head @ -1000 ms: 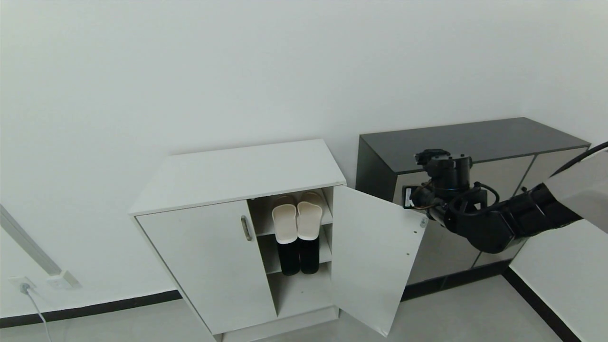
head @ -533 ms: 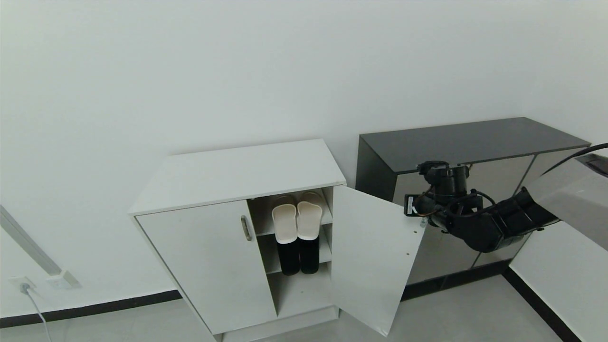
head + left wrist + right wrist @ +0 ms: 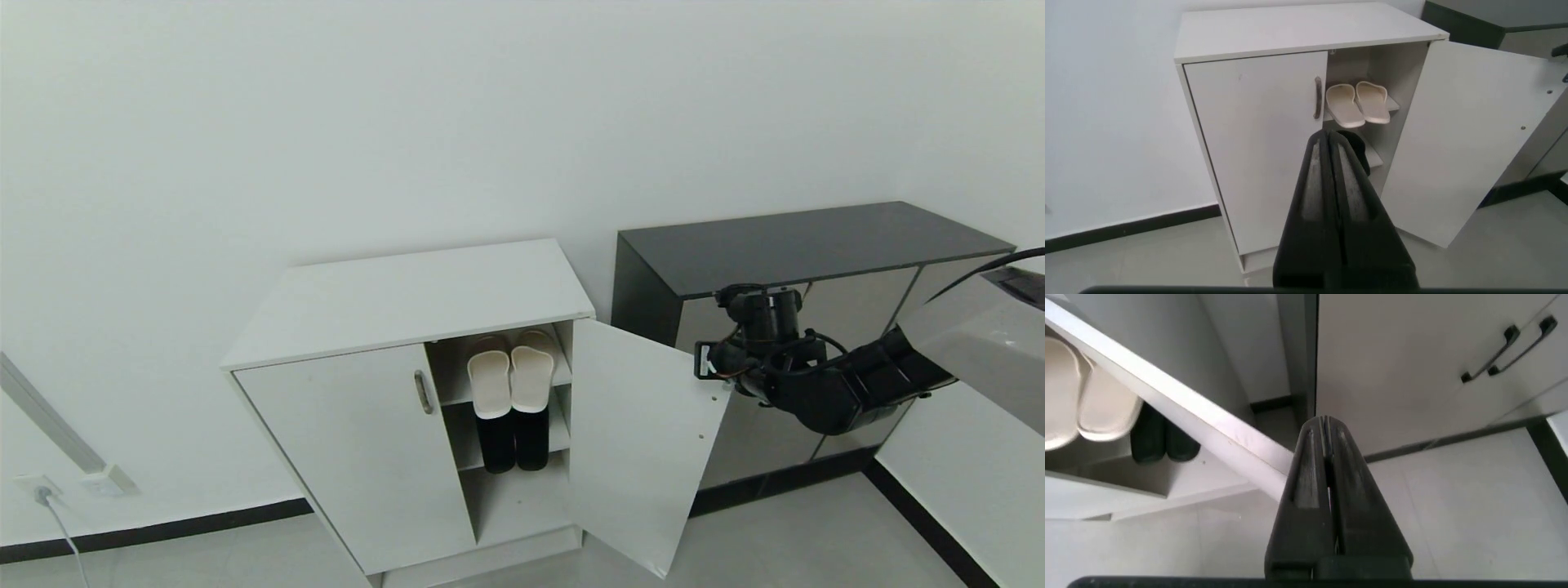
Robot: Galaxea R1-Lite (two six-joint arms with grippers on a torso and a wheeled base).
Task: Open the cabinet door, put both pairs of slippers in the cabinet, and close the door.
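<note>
Two doors front the white cabinet (image 3: 408,294); a dark sideboard (image 3: 816,237) stands at its 3 o'clock. The left door (image 3: 351,457) is closed, with a metal handle (image 3: 422,392) upright at its inner edge. The right door (image 3: 645,441) is hinged at the cabinet's right side. It stands swung well out, its free edge pointing toward about 4 o'clock in the head view.

Both pairs of slippers are inside. The cream slippers (image 3: 510,380) lie side by side on the upper shelf, long axis running 12 to 6 o'clock. Their strap ends point into the cabinet and their heels overhang the shelf front. The black slippers (image 3: 514,441) sit at 6 o'clock of them on the shelf below, lined up the same way.

The right gripper (image 3: 706,359) hangs just at 3 o'clock of the open door's top outer corner, fingers pressed together on nothing; whether it touches the door cannot be told. The left gripper (image 3: 1327,135) is held back from the cabinet front, its fingers together as well.

Over the last second the right arm has sunk a little and drawn slightly toward 3 o'clock. The door and both pairs of slippers have not moved.
</note>
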